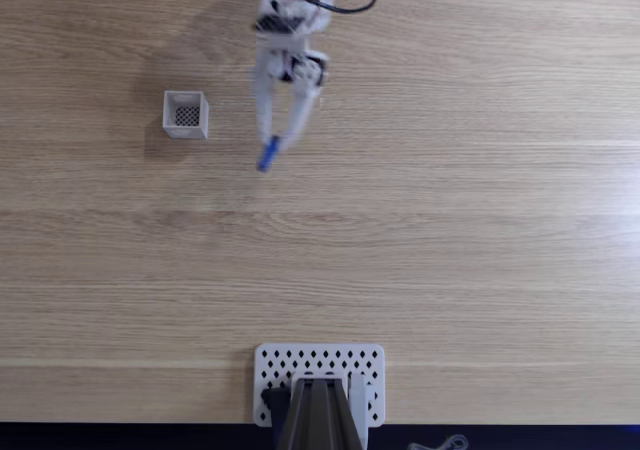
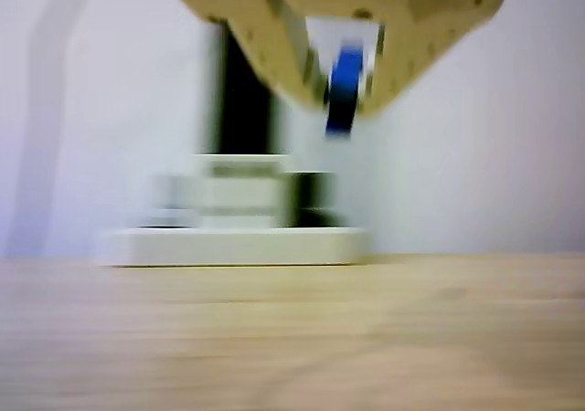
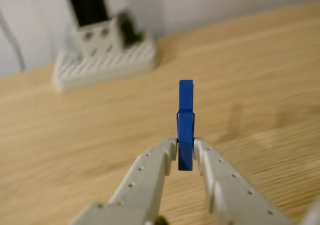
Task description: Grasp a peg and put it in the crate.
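The bright blue peg [image 3: 185,122] stands upright between my fingertips in the wrist view, clamped near its lower end. My gripper [image 3: 185,152] is shut on it. From the fixed view, the gripper [image 1: 272,148] hangs over the upper middle of the table with the peg [image 1: 267,157] poking out at its tip. The small white crate [image 1: 186,114] with a dark mesh bottom sits on the table to the left of the gripper, apart from it. In the other view the peg [image 2: 345,89] shows blurred between the tan fingers, well above the table.
A white perforated plate [image 1: 368,360] with a dark upright post [image 1: 318,417] sits at the bottom edge of the fixed view; the same plate [image 3: 107,65] shows far off in the wrist view. Bare wooden table [image 1: 450,220] spreads all around.
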Motion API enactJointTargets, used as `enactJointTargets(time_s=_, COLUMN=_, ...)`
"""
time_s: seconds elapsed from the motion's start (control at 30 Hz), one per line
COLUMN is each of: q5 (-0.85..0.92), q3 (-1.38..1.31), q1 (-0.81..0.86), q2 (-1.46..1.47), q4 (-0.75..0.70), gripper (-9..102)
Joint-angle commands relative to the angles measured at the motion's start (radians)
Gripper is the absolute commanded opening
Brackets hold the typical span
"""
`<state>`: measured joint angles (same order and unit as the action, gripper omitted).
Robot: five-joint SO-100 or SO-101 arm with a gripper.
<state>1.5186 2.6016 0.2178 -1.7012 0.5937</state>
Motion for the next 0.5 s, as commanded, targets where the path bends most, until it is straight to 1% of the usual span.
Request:
enactJointTargets(time_s=0.0, q5=-0.011, q3=-0.008, q1=0.107, q2=-0.087, q4=0.083, gripper=-1)
enactJointTargets(time_s=0.17, q5=-0.011, q3=-0.015, q1=0.135, q2=-0.058, q4=0.043, gripper=-1)
enactJointTargets(time_s=0.27, q5=-0.009, q3=-0.025, q1=0.149, q2=-0.018, q4=0.043, gripper=-1)
enactJointTargets(time_s=0.47, q5=-0.011, q3=-0.08, q1=0.233, q2=0.046, q4=0.028, gripper=-1)
